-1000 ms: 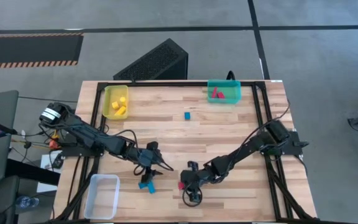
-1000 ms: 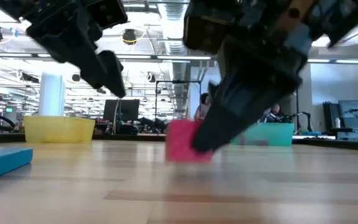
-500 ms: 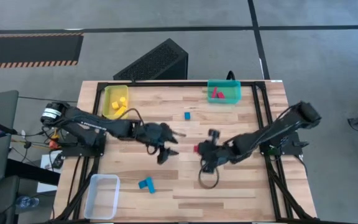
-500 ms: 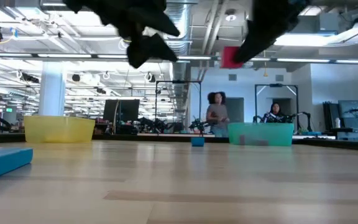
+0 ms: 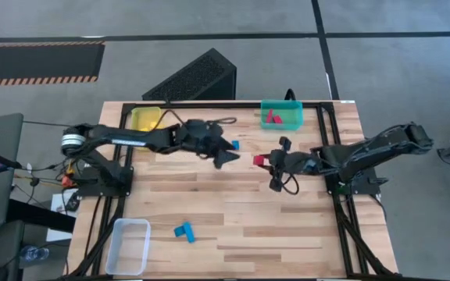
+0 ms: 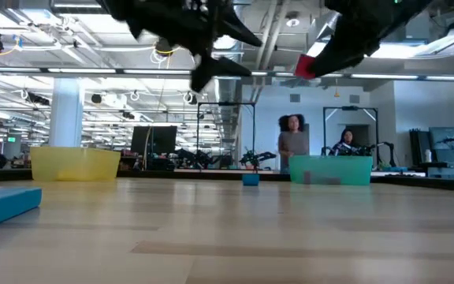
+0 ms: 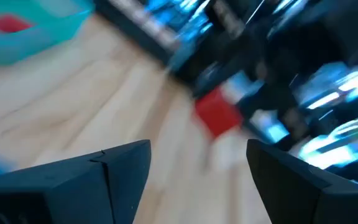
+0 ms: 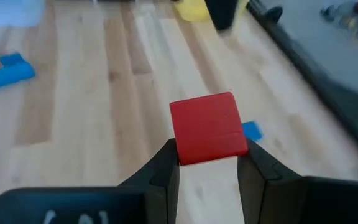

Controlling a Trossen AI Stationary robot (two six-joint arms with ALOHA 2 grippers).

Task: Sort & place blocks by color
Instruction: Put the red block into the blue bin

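Note:
My right gripper [image 5: 261, 161] is shut on a red cube [image 8: 208, 127], held high above the table's middle; the cube also shows in the low view [image 6: 306, 65]. My left gripper [image 5: 223, 158] is open and empty, in the air just left of the red cube and near a small blue cube [image 5: 234, 145] that rests on the table. A blue bar [image 5: 183, 230] lies flat near the front. The teal bin [image 5: 281, 115] at the back holds red blocks. The yellow bin [image 5: 145, 119] stands at the back left. My right gripper pinches the red cube by two opposite side faces [image 8: 182, 149] between its two fingers. The cube sits at the fingers' free ends, sticking out past them. It is lifted clear of the table, high above it in the low view.
A clear bin [image 5: 129, 242] stands at the front left corner. The black frame rails [image 5: 328, 125] run along the table's sides and back. Bare wood lies across the middle and the front right. People stand in the room beyond the table's far edge.
My right gripper has lifted the red cube off the table near the front and carried it up and toward the far edge and the right. My left gripper has risen from beside the blue bar and gone toward the far edge and the right. The blue bar stays put.

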